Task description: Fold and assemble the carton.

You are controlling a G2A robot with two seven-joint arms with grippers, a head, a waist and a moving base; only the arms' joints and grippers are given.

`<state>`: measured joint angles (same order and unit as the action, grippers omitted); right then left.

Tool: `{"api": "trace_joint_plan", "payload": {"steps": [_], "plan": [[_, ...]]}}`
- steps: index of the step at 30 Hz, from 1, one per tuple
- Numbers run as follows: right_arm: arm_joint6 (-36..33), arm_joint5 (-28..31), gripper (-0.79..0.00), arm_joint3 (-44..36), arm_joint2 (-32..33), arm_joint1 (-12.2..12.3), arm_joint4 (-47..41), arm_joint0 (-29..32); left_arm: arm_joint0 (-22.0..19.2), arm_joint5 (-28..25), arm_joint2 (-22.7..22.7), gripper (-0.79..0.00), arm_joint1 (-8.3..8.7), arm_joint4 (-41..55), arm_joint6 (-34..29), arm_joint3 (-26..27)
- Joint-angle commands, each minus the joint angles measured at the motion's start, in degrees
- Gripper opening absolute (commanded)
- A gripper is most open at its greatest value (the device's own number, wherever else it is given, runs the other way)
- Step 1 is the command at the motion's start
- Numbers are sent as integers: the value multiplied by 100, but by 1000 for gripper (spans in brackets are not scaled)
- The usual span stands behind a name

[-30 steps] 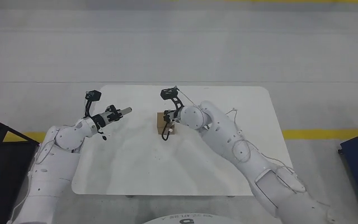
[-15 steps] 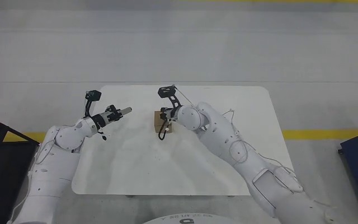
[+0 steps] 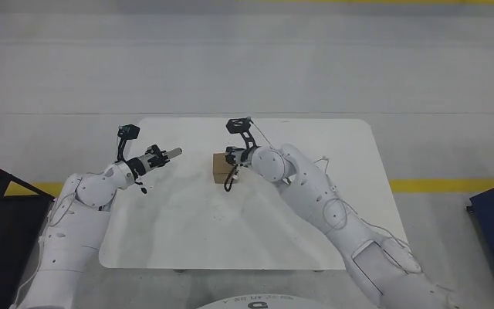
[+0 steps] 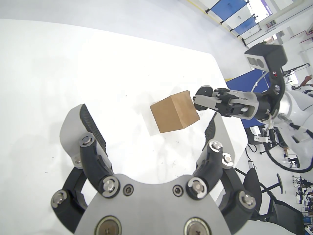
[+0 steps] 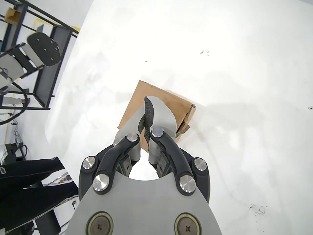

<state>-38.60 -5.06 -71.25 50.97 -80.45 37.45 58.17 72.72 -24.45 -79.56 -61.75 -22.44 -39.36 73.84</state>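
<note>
A small brown cardboard carton (image 3: 222, 167) sat on the white tabletop (image 3: 309, 224), roughly midway between the left and right edges and nearer the far edge than the near one. It was already squared up into a box. The right jaws were closed tight against each other with nothing between them. Their tips were laid over the carton's top and, as far as we could tell, pressed against its upper edge on the side facing the right edge. The left jaws hung spread wide and empty above the tabletop, well apart from the carton and toward the left edge.

We judged the carton (image 4: 173, 114) light and hollow, with thin walls that would buckle under a hard squeeze and slide easily on the smooth top (a push from one side alone would likely just shove it along). The safer hold seemed to be across two opposite flat faces, near the corners where the board is stiffest.

In the right wrist view, one end of the carton (image 5: 171, 96) showed a crumpled flap (image 5: 186, 123). We could not tell whether it was tucked in or only bent. The closed jaws covered much of the top face, and the underside and the face toward the far edge were hidden.
</note>
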Motion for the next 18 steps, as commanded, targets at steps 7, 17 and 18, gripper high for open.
{"api": "trace_joint_plan", "payload": {"steps": [7, 17, 18], "plan": [[-180, -158, -785, -451, 750, 288, 454, 740, -179, 1128, 665, 0, -2, -2236, -208, 200], [-543, -58, -785, 363, 165, 101, 297, 221, -1077, 1057, 1859, 0, -278, -2666, -530, -466], [-536, -26, -785, 397, 113, 83, 288, 184, -1132, 1137, 2015, 0, -329, -2655, -513, -503]]}}
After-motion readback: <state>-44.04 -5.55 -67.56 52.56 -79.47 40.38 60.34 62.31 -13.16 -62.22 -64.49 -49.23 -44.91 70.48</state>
